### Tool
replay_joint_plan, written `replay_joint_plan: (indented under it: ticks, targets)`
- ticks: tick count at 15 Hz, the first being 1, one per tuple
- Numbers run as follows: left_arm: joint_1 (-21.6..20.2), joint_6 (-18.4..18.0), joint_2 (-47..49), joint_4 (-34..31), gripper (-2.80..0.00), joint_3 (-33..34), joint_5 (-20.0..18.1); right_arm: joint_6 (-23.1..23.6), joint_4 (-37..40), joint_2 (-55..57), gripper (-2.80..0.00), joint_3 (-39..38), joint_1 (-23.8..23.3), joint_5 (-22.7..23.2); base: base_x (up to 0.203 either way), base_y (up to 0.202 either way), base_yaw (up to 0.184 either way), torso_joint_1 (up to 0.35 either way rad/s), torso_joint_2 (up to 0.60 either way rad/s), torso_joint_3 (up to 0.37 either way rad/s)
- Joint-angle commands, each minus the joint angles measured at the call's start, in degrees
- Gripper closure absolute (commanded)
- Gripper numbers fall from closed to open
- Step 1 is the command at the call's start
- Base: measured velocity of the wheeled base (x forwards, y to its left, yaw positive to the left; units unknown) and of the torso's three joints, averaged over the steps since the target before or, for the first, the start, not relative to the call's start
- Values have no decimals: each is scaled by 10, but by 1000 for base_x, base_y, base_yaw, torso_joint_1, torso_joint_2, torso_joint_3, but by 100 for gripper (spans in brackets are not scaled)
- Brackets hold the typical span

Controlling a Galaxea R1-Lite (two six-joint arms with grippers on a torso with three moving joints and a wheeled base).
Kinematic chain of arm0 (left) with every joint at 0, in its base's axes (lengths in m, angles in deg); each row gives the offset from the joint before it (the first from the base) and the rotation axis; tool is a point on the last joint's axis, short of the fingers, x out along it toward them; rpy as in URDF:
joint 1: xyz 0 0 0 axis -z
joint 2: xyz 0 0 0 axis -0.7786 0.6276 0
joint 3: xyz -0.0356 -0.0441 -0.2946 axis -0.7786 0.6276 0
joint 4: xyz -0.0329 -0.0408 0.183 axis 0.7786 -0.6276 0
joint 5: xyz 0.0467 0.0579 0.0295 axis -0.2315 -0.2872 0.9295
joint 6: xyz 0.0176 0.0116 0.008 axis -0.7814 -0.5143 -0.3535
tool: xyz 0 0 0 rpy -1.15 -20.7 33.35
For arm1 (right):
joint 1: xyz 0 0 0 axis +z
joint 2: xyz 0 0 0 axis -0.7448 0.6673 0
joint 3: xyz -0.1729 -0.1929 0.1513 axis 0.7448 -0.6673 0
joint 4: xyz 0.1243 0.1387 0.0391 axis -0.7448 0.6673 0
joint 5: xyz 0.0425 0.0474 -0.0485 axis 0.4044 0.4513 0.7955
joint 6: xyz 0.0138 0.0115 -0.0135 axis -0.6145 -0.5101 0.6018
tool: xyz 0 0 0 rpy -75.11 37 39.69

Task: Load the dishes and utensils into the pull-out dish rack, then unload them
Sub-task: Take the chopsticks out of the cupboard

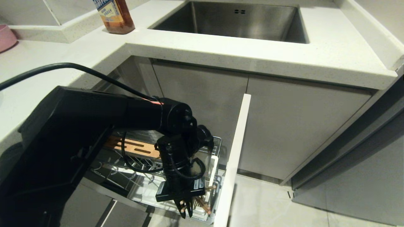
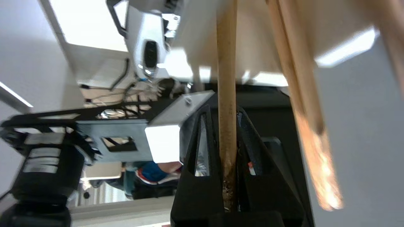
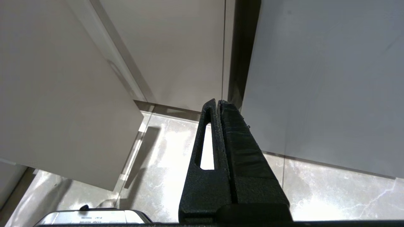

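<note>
Chopstick pinched in lowered left gripper

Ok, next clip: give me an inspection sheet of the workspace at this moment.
Surface: pale countertop with steel sink.
Job's things: pull-out dish rack drawn out; chopsticks in its white utensil holder; plate, bowl, spoon not seen.
Clutter: brown bottle; pink object at the edge.
Grippers: left gripper shut on one chopstick; right gripper shut, empty, above the floor.
Cables: black cable over the left arm.
Surroundings: grey cabinet doors.
</note>
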Motion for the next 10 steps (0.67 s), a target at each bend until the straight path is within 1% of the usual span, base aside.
replay_joint_plan:
  ticks: [1,3,5,10]
  targets:
    - [1,3,-16,-6,0,-1,-6,0,0,0,0,0,0,0,0,0,0,0,0,0]
    - [5,6,-42,-26,0,-8,-11,0,0,0,0,0,0,0,0,0,0,0,0,0]
    - [12,22,-71,-43,0,-18,-14,0,0,1,0,0,0,0,0,0,0,0,0,0]
    - [24,30,-107,-58,0,-21,-24,0,0,0,0,0,0,0,0,0,0,0,0,0]
